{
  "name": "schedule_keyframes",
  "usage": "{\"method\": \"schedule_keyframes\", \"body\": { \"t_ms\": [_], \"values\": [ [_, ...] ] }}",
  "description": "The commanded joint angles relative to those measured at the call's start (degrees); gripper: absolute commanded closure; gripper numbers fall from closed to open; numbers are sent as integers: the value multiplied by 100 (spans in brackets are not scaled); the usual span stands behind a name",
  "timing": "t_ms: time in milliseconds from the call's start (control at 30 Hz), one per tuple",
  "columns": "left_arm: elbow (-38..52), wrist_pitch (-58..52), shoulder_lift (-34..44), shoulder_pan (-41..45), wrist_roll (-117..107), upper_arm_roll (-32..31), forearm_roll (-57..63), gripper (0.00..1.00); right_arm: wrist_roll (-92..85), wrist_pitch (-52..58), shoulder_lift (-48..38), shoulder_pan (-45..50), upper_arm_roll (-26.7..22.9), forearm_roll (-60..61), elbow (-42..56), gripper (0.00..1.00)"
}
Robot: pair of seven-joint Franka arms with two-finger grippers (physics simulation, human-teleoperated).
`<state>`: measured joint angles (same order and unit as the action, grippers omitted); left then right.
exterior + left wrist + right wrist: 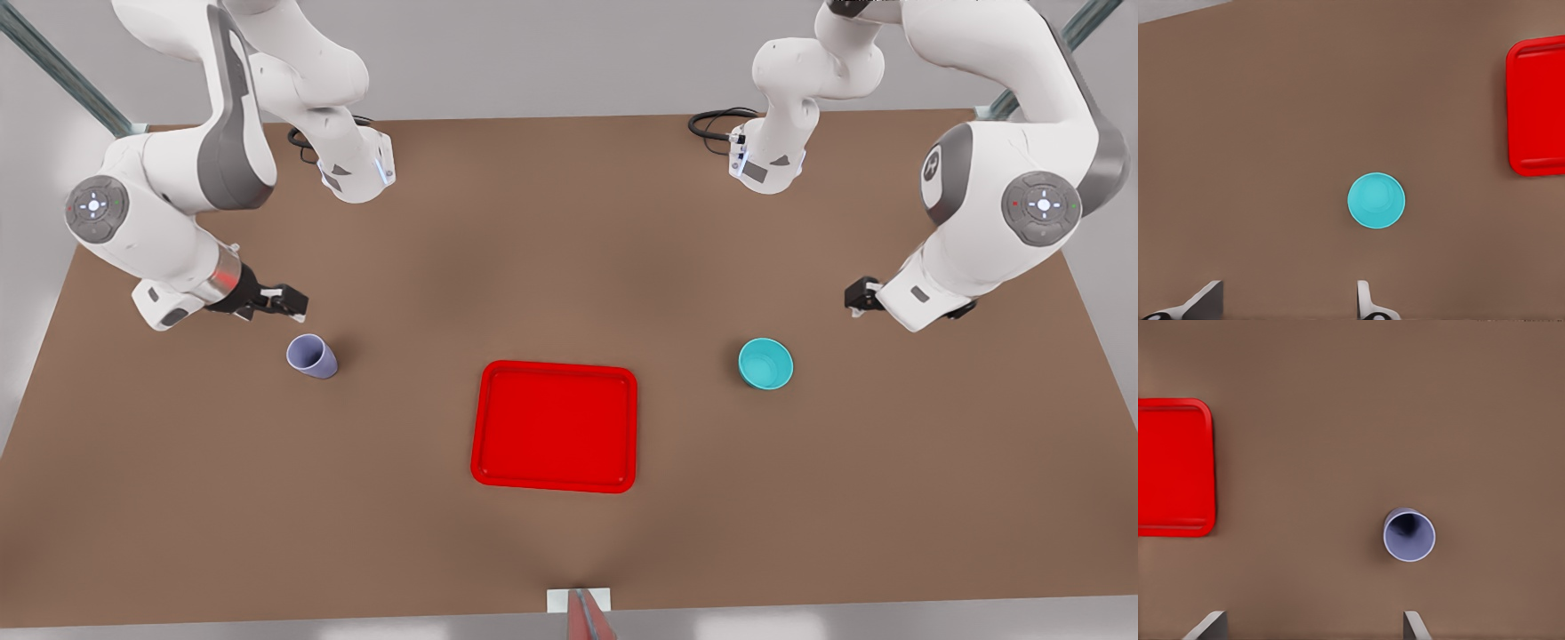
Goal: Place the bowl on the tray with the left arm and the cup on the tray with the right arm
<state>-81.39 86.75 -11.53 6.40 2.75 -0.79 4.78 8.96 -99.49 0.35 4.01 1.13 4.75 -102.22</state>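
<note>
Bowl [765, 364] by left gripper [859, 296], fingers [1364, 300] wide | cup [312, 356] by right gripper [286, 302], fingers [1413, 627] wide

Tray [487, 427] between cup [312, 356] and bowl [765, 364]

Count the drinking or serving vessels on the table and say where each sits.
2. The cup stands off the tray's front-view left, near the right gripper; the bowl sits off its right, near the left gripper.

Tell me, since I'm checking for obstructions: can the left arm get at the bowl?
Probably yes. The left gripper, fingers open, hovers near the bowl, with bare table between; the tray lies off to one side.
</note>
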Motion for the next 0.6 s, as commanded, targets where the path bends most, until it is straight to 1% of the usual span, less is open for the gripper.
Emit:
{"method": "schedule_keyframes", "body": {
  "t_ms": [0,33,67,100,167,267,333,400,567],
  "values": [
    [0,0,-7,10,15,0,5,0,0,0,0,-410,1,0,0,0],
    [-35,0,-25,1,-29,0,-4,0,0,0,0,-410,1,0,0,0],
    [-342,35,-86,10,-3,-18,-100,0,0,0,8,-410,1,0,0,0],
    [-869,342,-350,10,-3,-184,-381,0,0,9,0,-410,1,0,0,0],
    [-2126,1810,-411,1,59,-202,-707,0,0,9,0,-410,1,0,0,0],
    [-3269,3366,-657,-60,1113,-194,-786,0,0,9,0,-410,1,0,0,0],
    [-3322,3454,-903,-183,1342,-194,-786,0,0,9,0,-410,1,0,0,0],
    [-3269,3551,-991,-412,1333,-194,-804,0,-9,9,0,-410,1,0,0,0],
    [-3269,3823,-1439,-412,1342,-202,-918,0,-9,0,0,-410,1,0,0,0]
  ]
}}
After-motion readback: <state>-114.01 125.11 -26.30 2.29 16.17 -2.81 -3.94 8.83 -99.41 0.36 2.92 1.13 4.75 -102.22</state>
